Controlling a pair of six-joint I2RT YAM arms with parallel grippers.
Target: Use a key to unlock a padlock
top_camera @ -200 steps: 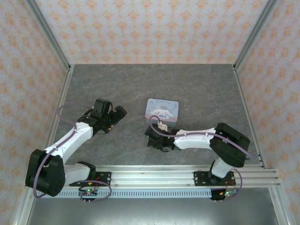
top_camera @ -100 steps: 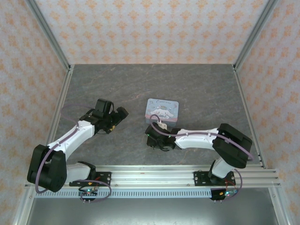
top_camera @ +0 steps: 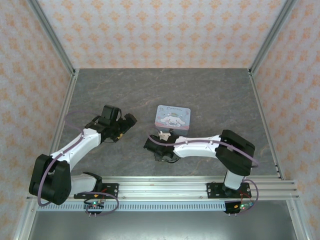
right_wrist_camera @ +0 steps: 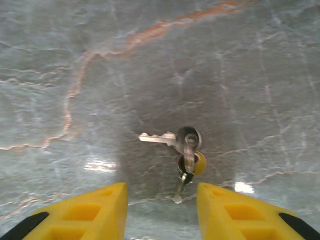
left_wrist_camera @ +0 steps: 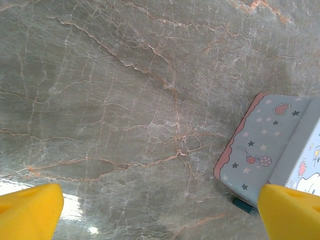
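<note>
The key point(right_wrist_camera: 159, 138) lies just beyond the parted right jaws.

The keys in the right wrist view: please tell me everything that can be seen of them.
The keys are two small silvery metal keys on one ring, with a round yellow-golden piece beside it. They lie flat on the grey veined table. One blade points left in the view. The other points toward the camera, its tip reaching into the gap of the right gripper, whose yellow jaws stand open and touch nothing.
</note>
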